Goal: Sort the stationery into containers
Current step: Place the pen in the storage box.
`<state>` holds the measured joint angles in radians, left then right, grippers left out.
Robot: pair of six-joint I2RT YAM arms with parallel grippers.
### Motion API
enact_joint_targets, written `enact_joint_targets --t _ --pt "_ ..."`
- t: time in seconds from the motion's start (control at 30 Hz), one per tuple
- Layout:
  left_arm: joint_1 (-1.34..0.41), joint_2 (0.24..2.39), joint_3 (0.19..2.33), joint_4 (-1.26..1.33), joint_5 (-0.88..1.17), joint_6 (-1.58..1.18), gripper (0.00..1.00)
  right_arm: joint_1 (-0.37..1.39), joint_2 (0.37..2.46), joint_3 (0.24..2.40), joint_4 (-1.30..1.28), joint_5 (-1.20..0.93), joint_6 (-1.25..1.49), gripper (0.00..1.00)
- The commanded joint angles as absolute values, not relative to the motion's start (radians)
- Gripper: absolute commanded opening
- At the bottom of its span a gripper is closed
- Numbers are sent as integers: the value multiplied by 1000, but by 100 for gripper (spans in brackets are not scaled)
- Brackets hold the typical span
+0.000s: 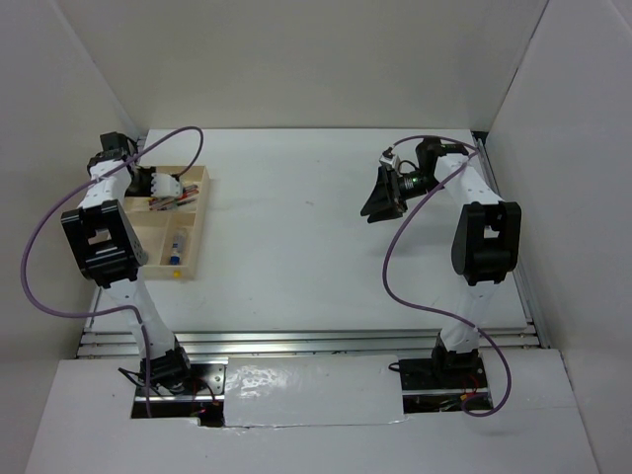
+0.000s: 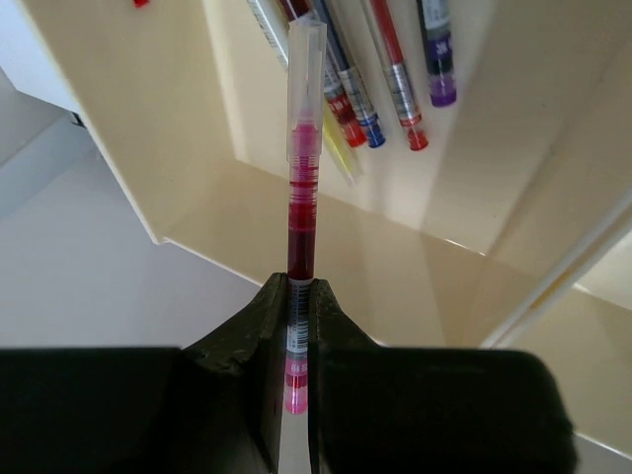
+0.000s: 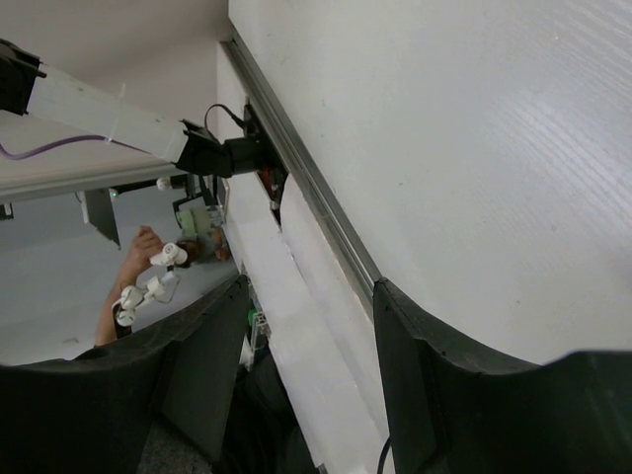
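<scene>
My left gripper is shut on a red pen with a clear cap and holds it above the light-wood tray. Several pens lie in the compartment just beyond the held pen's tip. In the top view the left gripper hangs over the tray's far end, where pens lie. A tiny bottle with a blue cap lies in a nearer compartment. My right gripper is open and empty, raised over the table at the far right, its fingers spread wide. The patterned rolls are hidden.
A small yellow item lies by the tray's near edge. White walls stand on three sides. A metal rail runs along the table's near edge. The right wrist view looks off the table edge.
</scene>
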<state>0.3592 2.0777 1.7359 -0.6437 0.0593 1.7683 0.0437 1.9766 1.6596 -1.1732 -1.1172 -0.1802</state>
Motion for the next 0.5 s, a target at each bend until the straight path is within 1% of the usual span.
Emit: enact_joint_targets --t 0.0,0.47 --pt "364 2031 1755 -692 17 1819 0 54 1925 1654 -1144 -1124 -183 60" --pt "314 2049 1758 -781 6 1827 0 45 1924 1654 -1147 -1126 -186 60"
